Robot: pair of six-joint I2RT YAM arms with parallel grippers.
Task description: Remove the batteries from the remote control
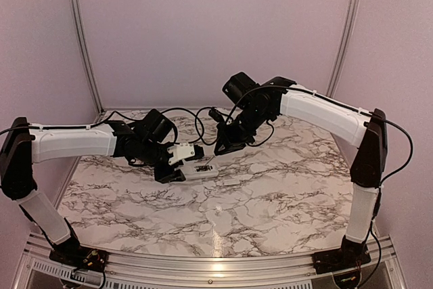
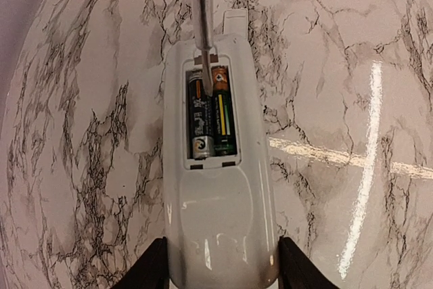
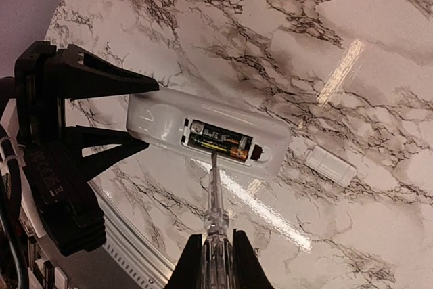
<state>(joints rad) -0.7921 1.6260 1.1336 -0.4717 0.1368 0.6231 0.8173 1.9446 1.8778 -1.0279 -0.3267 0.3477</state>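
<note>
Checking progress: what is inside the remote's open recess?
Two batteries lie side by side in the remote, both seated. A thin tool reaches in at one end, covering part of one battery. Whatever lies under them is hidden.

Table: white marble pattern, dark grey veins. Remote control: glossy white. Batteries: one black with white print, one dark green with yellow stripe, orange end. Small plate: white. Screwdriver: clear handle, silver shaft. Walls: pale lilac.
</note>
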